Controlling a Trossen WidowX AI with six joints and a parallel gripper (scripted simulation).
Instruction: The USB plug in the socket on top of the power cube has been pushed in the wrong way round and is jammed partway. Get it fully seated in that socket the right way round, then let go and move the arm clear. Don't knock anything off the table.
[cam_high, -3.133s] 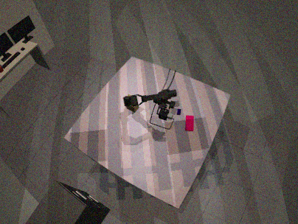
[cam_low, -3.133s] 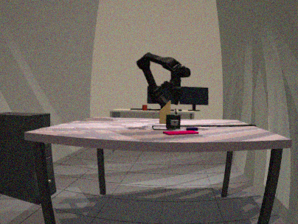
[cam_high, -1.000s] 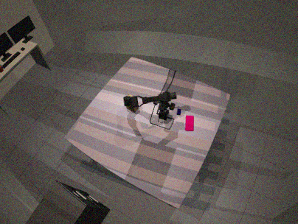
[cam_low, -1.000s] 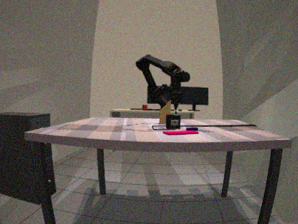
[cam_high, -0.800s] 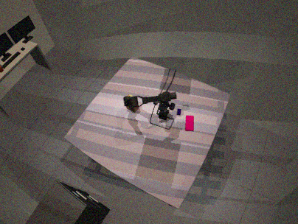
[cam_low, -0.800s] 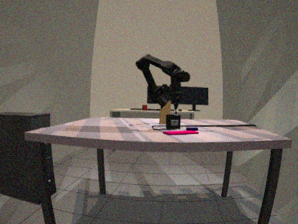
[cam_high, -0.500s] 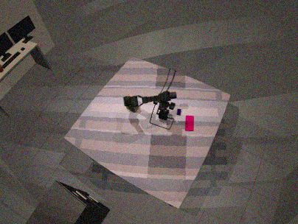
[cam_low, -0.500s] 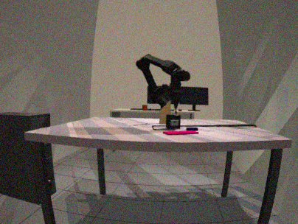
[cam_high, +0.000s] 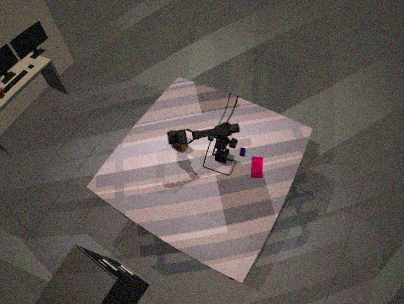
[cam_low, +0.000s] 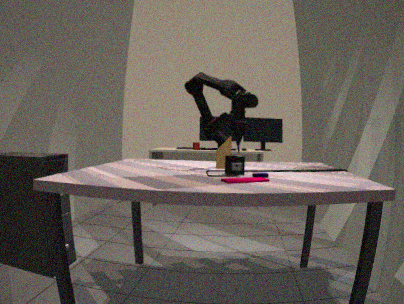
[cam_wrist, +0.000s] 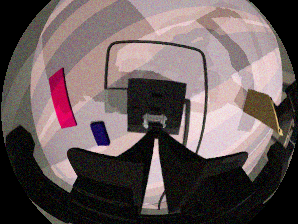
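The black power cube (cam_low: 234, 165) (cam_wrist: 157, 98) stands on the table (cam_high: 200, 225) (cam_low: 125, 182), inside a loop of thin black cable (cam_high: 205, 161) (cam_wrist: 154, 42). The USB plug (cam_wrist: 154, 121) is out of the socket, held just above the cube's top. My gripper (cam_high: 222, 151) (cam_low: 238, 148) (cam_wrist: 156, 133) points straight down over the cube and is shut on the plug. The fingers meet at the plug in the wrist view.
A pink flat block (cam_high: 257, 167) (cam_low: 245, 179) (cam_wrist: 61, 98) and a small blue piece (cam_high: 242, 151) (cam_low: 260, 175) (cam_wrist: 100, 132) lie beside the cube. A tan block (cam_high: 180, 147) (cam_low: 224, 153) (cam_wrist: 261, 110) stands near the arm's base. The cable runs off towards the table's far edge (cam_high: 231, 102).
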